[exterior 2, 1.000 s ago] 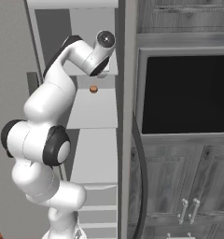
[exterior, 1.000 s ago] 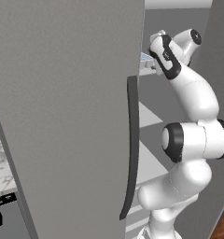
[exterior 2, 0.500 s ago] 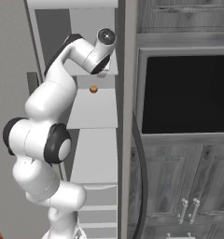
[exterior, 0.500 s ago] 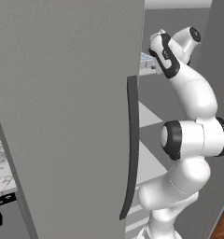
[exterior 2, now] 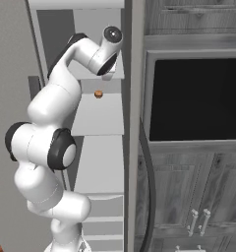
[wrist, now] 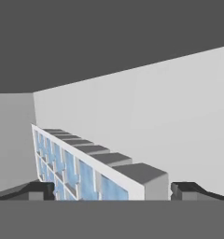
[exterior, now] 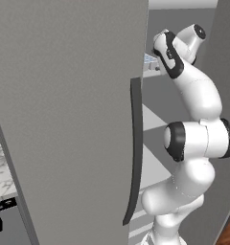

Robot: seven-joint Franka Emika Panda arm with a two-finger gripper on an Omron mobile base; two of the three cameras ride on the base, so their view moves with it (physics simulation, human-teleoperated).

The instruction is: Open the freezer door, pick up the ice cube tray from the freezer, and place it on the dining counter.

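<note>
Fingers (wrist: pixel 111 191) stand wide apart astride the ice cube tray (wrist: pixel 81 170) at bottom centre, apparently not yet touching it; freezer door (exterior: pixel 69 115) is open.

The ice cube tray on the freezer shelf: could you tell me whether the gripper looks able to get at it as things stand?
Probably yes. The freezer door is swung open, and the open gripper straddles the ice cube tray, with nothing between them.
</note>
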